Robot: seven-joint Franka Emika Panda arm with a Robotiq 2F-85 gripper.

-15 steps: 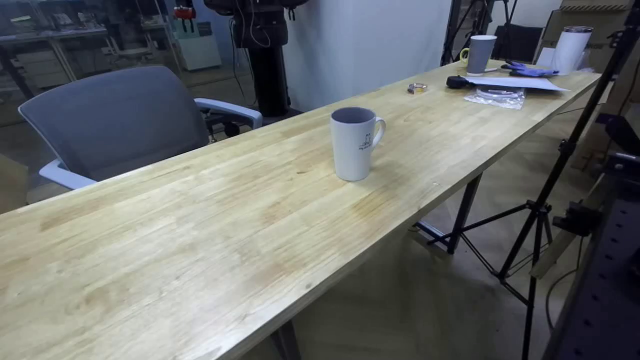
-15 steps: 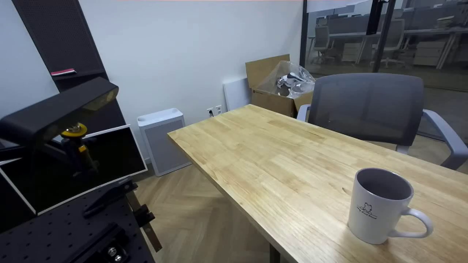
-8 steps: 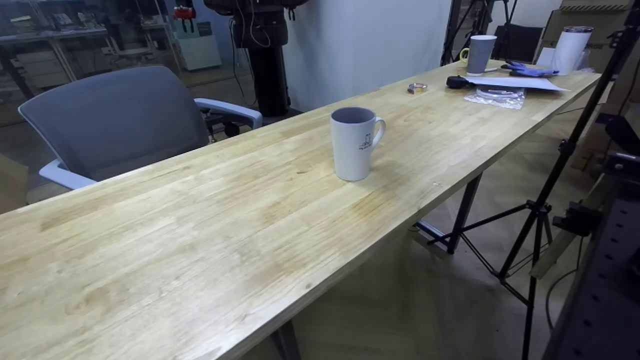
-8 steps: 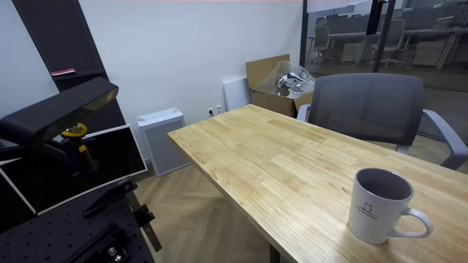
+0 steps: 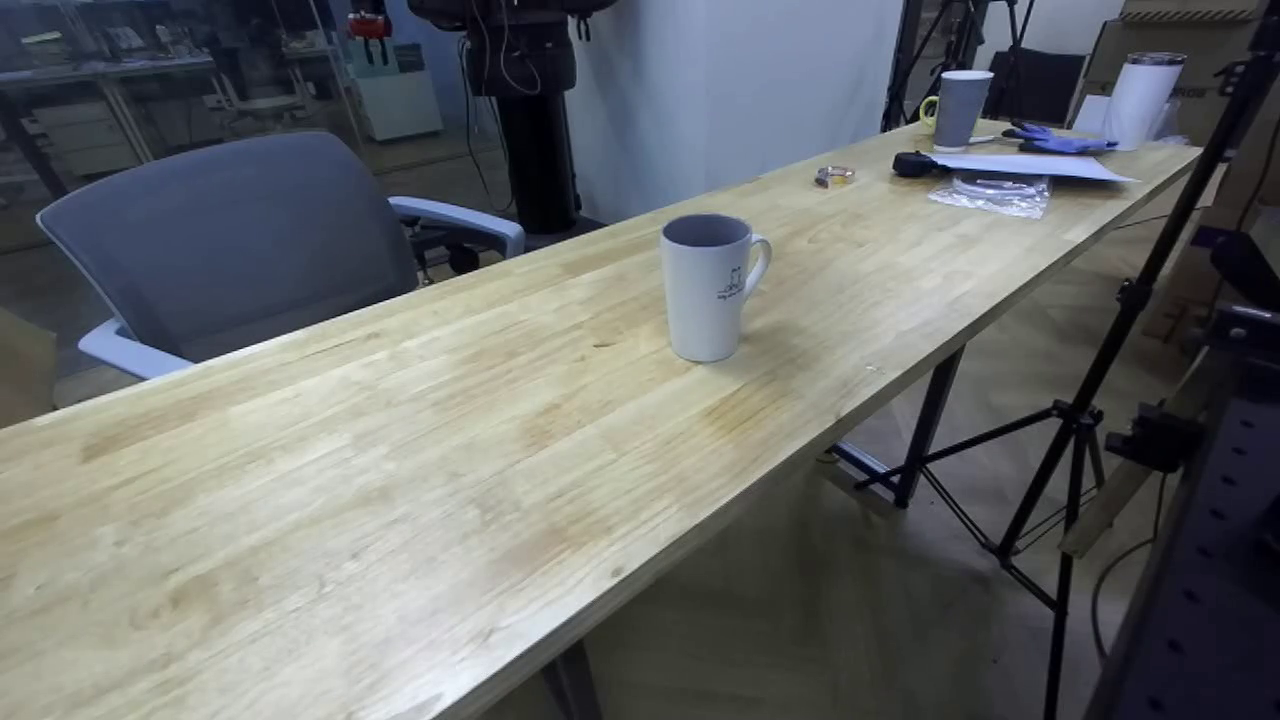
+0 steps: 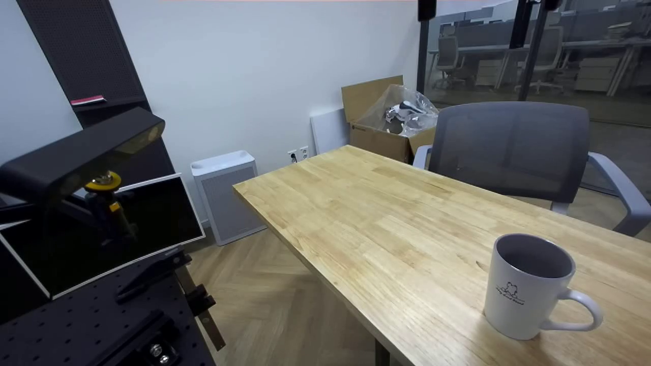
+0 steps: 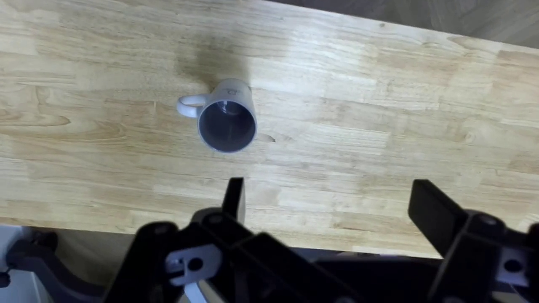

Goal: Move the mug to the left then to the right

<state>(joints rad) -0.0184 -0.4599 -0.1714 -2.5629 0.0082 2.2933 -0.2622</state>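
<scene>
The white mug with a grey inside, a small dark drawing and one loop handle stands upright on the wooden table. It shows in both exterior views (image 5: pixel 698 310) (image 6: pixel 526 302) and in the wrist view (image 7: pixel 234 91), where its handle points left. My gripper (image 7: pixel 328 181) is open and empty, with its black fingers wide apart. It is above the table and apart from the mug; in the wrist view the mug lies beyond the left finger. In an exterior view only the dark fingertips of the gripper (image 6: pixel 489 7) show at the top edge, well above the mug.
The long table (image 5: pixel 400 480) has a grey chair (image 5: pixel 240 240) along one side. Toward its far end are a tape roll (image 5: pixel 834 177), a grey cup (image 5: pixel 962 112), paper (image 5: pixel 1030 165), purple gloves (image 5: pixel 1060 140) and a white tumbler (image 5: pixel 1143 100). A tripod (image 5: pixel 1110 350) stands beside it.
My fingertips have come into view from above at the top edge of an exterior view, where they did not show before. The mug has not moved.
</scene>
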